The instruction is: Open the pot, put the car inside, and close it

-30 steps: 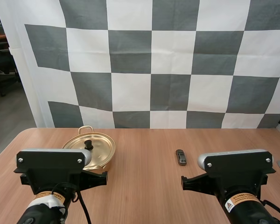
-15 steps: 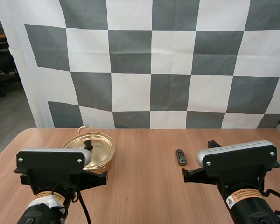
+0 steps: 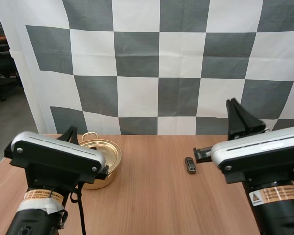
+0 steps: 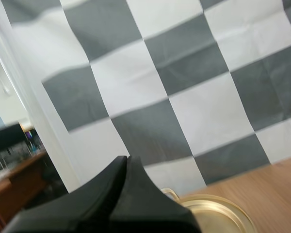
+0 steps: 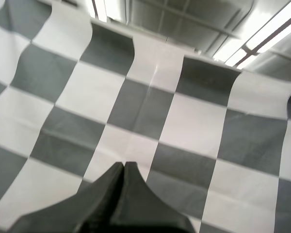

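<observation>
While the small dark car (image 3: 189, 165) lies on the desk (image 3: 152, 205), well apart from the gold pot (image 3: 110, 159) to its left, my left claw (image 4: 126, 159) and right claw (image 5: 123, 165) are both closed, gripping nothing.

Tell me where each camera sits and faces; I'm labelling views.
High: behind and above the bases, looking down over the table; both arms, pot, car.
Left wrist: on left arm, facing forward over the pot; left gripper shut.
Right wrist: on right arm, tilted upward; right gripper shut.
Shared: high and left wrist both see the pot.
</observation>
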